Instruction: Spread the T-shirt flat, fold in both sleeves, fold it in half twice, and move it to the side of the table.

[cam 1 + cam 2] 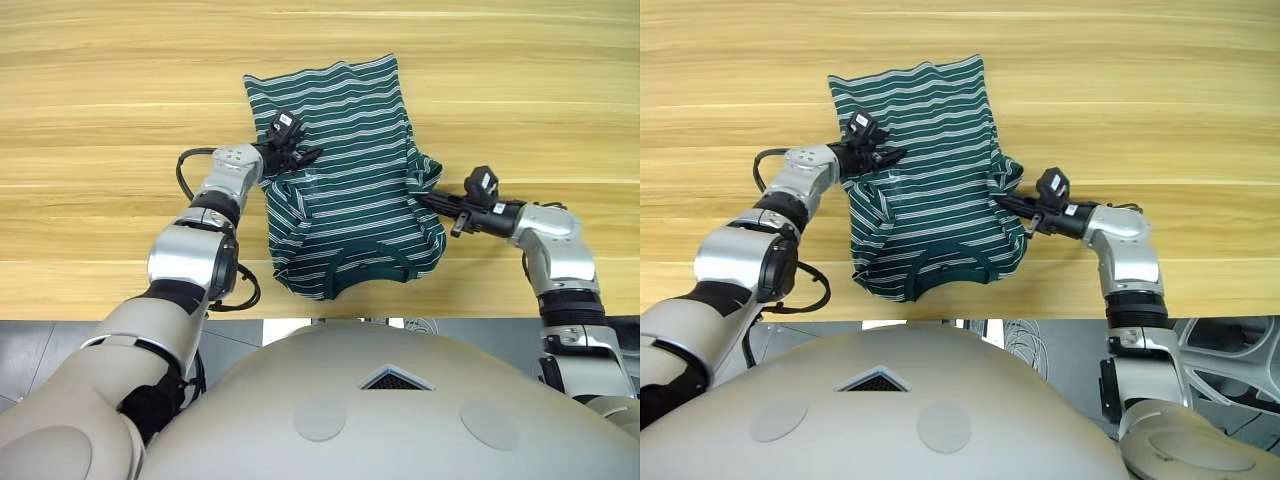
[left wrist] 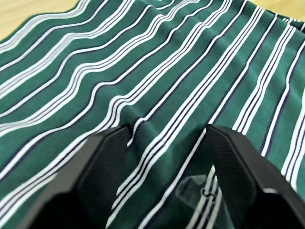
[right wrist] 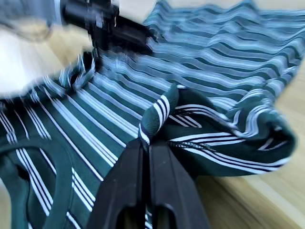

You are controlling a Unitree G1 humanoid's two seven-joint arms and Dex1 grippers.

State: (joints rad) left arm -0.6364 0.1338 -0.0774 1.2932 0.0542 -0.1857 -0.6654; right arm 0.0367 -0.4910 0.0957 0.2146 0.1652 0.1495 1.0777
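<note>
A dark green T-shirt (image 1: 350, 190) with white stripes lies on the wooden table (image 1: 100, 100), its collar (image 1: 370, 262) toward me and its hem at the far side. Its left sleeve is folded in over the body. My left gripper (image 1: 305, 157) sits over the shirt's left part, open, with flat fabric under its two fingers (image 2: 95, 181). My right gripper (image 1: 420, 197) is at the shirt's right edge, shut on a pinched fold of the right sleeve (image 3: 159, 112), which bunches up there. In the right wrist view the left gripper (image 3: 119, 28) shows farther off across the shirt.
Bare wood stretches to the left, right and far side of the shirt. The table's front edge (image 1: 80, 318) runs just below the collar, with grey floor beyond it.
</note>
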